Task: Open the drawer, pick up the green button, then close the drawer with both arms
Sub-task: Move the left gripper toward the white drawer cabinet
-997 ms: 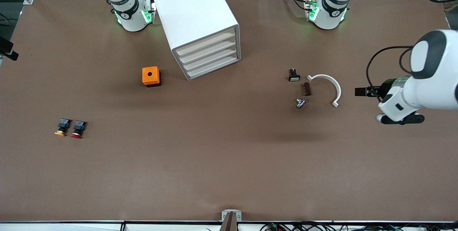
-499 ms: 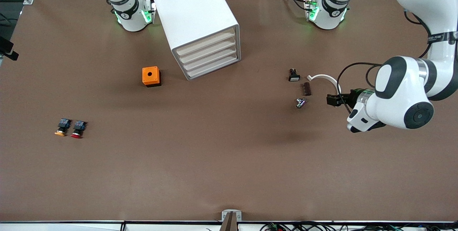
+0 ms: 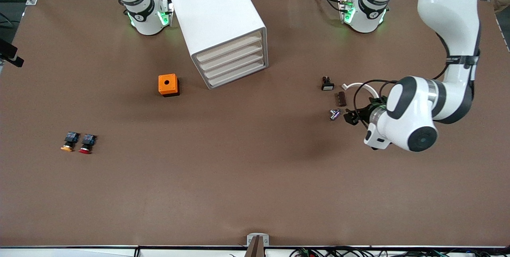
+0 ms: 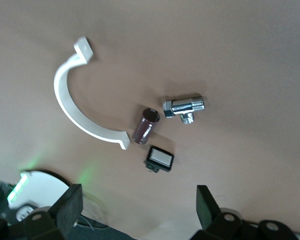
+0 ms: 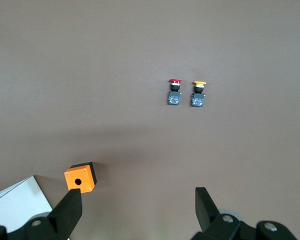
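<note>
The white drawer cabinet (image 3: 223,30) stands between the two arm bases, and all its drawers (image 3: 233,65) are shut. The green-capped button is hidden from every view. My left gripper (image 3: 350,116) hangs over the table beside a chrome fitting (image 3: 334,114); in the left wrist view it (image 4: 138,210) is open and empty. My right gripper (image 5: 137,210) is open and empty, high over the table near the orange box (image 5: 80,178). It is out of the front view.
An orange box with a hole (image 3: 168,85) sits beside the cabinet. An orange-capped button (image 3: 68,141) and a red-capped button (image 3: 87,144) lie toward the right arm's end. A white curved bracket (image 4: 75,107), a dark cylinder (image 4: 145,125) and a small black switch (image 4: 159,159) lie under the left gripper.
My left arm has swung in from the left arm's end of the table, bringing its gripper over the white bracket to beside the chrome fitting. Nothing on the table has moved.
</note>
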`<state>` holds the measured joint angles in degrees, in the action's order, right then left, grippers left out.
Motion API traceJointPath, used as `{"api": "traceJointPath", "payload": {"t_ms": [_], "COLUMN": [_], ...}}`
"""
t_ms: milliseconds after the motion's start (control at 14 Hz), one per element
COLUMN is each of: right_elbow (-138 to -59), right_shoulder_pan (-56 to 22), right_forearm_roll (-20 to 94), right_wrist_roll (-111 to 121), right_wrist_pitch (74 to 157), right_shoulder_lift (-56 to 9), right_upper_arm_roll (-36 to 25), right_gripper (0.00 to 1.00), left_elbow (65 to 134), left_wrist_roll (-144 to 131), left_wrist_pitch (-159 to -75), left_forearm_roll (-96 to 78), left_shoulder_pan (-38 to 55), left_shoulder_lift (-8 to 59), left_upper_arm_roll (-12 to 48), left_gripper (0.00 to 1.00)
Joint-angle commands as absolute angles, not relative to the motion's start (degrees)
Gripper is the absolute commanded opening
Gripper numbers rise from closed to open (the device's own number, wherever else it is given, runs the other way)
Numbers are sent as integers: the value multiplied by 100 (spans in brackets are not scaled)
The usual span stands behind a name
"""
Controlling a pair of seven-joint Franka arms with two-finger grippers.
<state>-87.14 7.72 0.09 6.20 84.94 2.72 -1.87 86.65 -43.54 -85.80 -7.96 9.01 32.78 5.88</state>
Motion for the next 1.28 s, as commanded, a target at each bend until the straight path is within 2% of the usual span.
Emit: {"api": "traceJointPath", "payload": {"t_ms": [0, 712, 1211], "right_elbow": [-8824, -8851, -8859], "right_shoulder_pan": [747, 747, 747], "right_forearm_roll": [114, 105, 114], "right_wrist_roll": [571, 580, 563], "right_wrist_pitch": [8525, 8446, 8455], "right_shoulder_lift": [378, 369, 369], "right_upper_arm_roll": [-202, -185, -185], "right_gripper": [100, 100, 100], "left_elbow": [8350, 8147, 8156], "left_wrist_roll": [-5209, -8003, -10193], "left_wrist_pitch": [-8552, -8552, -8517], "left_forearm_roll": [-914, -1932, -3804], "left_shoulder_pan": [1203, 2240, 2347], "left_shoulder_lift": [3629, 4332, 4719], "left_upper_arm_roll": [571, 571, 571], "left_gripper": [100, 100, 100]}}
